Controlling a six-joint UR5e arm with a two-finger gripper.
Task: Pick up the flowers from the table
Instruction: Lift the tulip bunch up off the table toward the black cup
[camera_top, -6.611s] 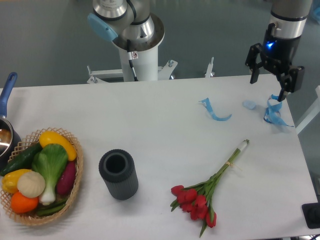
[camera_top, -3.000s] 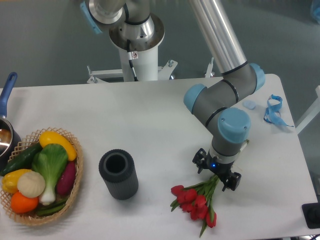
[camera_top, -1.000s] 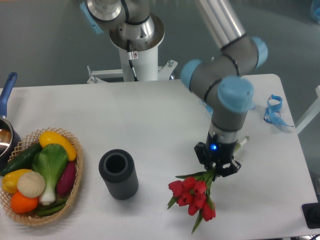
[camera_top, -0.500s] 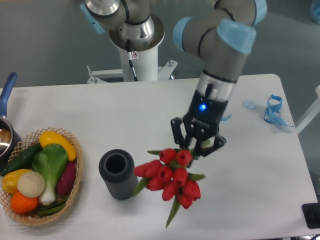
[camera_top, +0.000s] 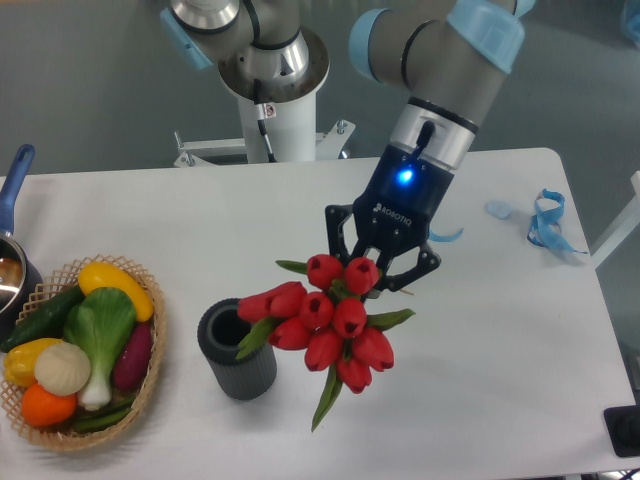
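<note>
Overlapping vase (camera_top: 237, 350): flowers (camera_top: 325, 320), apparently gripper-held (camera_top: 381, 268).

Legible text: "ROBOTIQ" | on: black body of gripper (camera_top: 383, 262), white lettering, just above flowers (camera_top: 325, 318) | other text: none readable

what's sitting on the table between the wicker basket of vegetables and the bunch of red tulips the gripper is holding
The dark ribbed cylinder, standing upright with its mouth open. The tulips, held by the gripper, overlap its right rim in the camera view.

Grey-green floor (camera_top: 90, 90) behind; even, soft light.
</note>
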